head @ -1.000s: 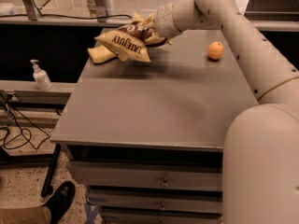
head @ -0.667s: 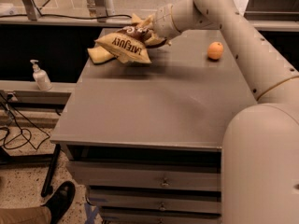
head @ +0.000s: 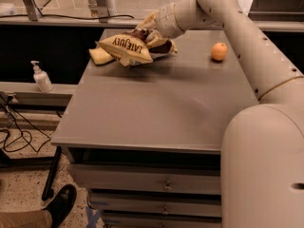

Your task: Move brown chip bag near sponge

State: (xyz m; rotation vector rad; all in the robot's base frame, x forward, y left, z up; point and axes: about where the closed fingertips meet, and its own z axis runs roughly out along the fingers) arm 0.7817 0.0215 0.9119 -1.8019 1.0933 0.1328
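Observation:
The brown chip bag (head: 127, 47), crinkled brown and cream-yellow with "LATE JULY" lettering, lies on the far left part of the grey table (head: 156, 108). My gripper (head: 151, 37) is opening at the bag's right end and letting it go. The pale-yellow sponge (head: 99, 56) lies on the table at the far left edge, partly hidden under the bag's left end. The bag overlaps the sponge in view.
A round orange fruit (head: 219, 51) sits on the table's far right. A soap pump bottle (head: 41, 77) stands on a lower ledge to the left. A person's shoe (head: 59, 204) is on the floor at lower left. Drawers front the table.
The bag and my gripper have stayed in about the same place. The orange has not moved.

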